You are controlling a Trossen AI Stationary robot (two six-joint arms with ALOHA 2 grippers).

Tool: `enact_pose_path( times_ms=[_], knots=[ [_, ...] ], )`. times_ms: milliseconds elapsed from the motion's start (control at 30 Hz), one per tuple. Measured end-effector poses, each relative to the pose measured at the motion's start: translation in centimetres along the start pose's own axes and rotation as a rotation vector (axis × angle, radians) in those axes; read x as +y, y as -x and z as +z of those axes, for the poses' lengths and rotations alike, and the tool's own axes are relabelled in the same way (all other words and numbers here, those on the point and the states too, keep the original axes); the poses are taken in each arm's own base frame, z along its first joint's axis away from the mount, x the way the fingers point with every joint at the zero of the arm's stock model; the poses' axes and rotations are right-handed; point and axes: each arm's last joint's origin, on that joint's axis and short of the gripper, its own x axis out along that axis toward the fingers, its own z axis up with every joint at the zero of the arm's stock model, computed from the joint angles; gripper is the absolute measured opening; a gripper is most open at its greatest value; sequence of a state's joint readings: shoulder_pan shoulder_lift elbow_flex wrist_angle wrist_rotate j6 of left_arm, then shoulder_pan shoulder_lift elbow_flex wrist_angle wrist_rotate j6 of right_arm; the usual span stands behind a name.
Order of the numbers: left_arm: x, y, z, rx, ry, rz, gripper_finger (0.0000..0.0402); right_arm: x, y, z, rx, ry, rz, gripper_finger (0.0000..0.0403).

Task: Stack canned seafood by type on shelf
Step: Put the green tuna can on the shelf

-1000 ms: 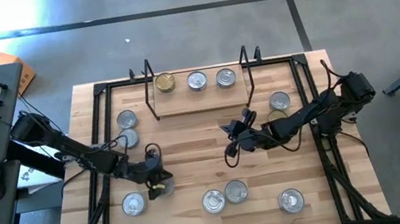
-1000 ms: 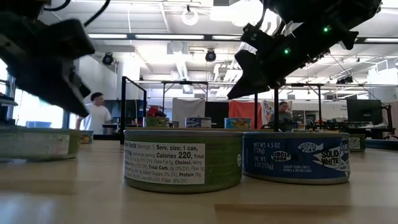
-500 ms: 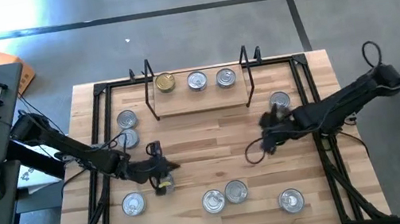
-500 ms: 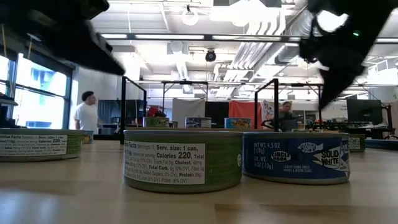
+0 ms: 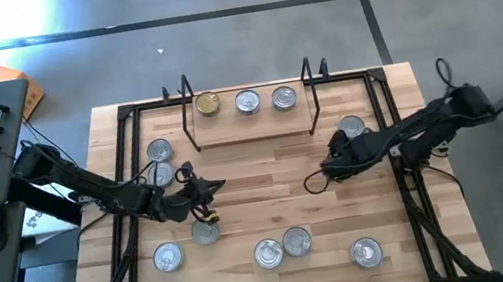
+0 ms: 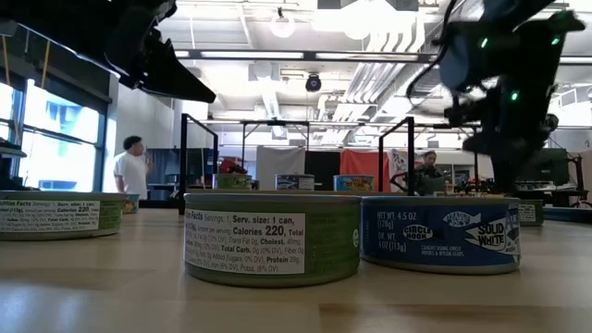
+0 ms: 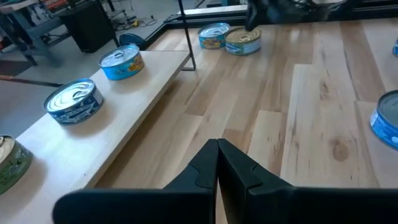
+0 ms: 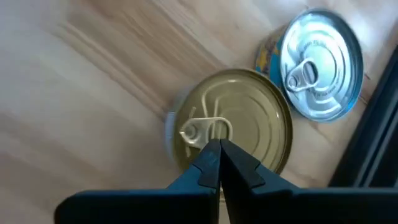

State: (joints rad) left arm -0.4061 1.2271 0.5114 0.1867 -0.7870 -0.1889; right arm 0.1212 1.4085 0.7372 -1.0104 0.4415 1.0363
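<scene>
Beside the shelf (image 5: 251,126), already carrying three tins, the right hand (image 8: 219,149), fingers together, is hovering over a gold-lidded tin (image 8: 233,118), likely lining up a pick.

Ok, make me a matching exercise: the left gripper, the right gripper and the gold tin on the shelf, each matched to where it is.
1. left gripper
2. right gripper
3. shelved gold tin

A. over a gold-lidded tin beside a silver one
B. at the left arm's end of the shelf
C. over bare tabletop, pointing towards the right arm's side

Pairs: 1-C, 2-A, 3-B
</scene>
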Motion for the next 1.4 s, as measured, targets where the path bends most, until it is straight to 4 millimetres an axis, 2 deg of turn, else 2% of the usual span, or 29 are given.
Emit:
enact_pose_path(
  times_ms=[100, 233, 367, 500, 633, 733, 867, 1000, 1200, 1400],
  knots=[
    [0.0, 0.0, 0.0, 0.002, 0.0, -0.007, 0.0, 0.4, -1.3, 0.5, 0.061, 0.025, -0.029, 0.0],
    [0.0, 0.0, 0.0, 0.004, -0.001, -0.019, 0.0, 1.4, -2.2, 1.8, -0.002, 0.077, 0.028, 0.0],
    [-0.1, 0.0, 0.0, 0.004, 0.0, -0.02, 0.0, 3.8, -1.7, 3.7, -0.153, 0.09, 0.304, 0.0],
    [-0.1, 0.0, 0.0, 0.005, 0.0, -0.027, 0.0, 6.5, -0.9, 5.4, -0.298, 0.186, 0.635, 0.0],
    [-0.1, 0.0, 0.0, 0.008, 0.001, -0.042, 0.0, 8.9, -0.8, 6.6, -0.458, 0.256, 0.83, 0.0],
    [-0.1, 0.0, 0.0, 0.007, 0.003, -0.045, 0.0, 10.6, -2.4, 6.8, -0.459, 0.286, 0.825, 0.0],
    [-0.1, 0.0, 0.0, 0.01, 0.006, -0.069, 0.0, 12.7, -1.7, 7.5, -0.472, 0.38, 0.829, 0.0],
    [0.1, -0.9, 0.2, 0.03, 0.033, -0.205, 0.0, 13.7, 0.4, 7.6, -0.495, 0.519, 0.817, 0.0],
    [1.1, -4.2, -0.4, 0.055, 0.028, -0.293, 0.0, 14.3, 2.0, 7.2, -0.484, 0.64, 0.803, 0.0],
    [1.9, -7.8, -1.9, 0.064, 0.03, -0.41, 0.0, 14.1, 0.9, 6.2, -0.426, 0.666, 0.826, 0.0]
  ],
)
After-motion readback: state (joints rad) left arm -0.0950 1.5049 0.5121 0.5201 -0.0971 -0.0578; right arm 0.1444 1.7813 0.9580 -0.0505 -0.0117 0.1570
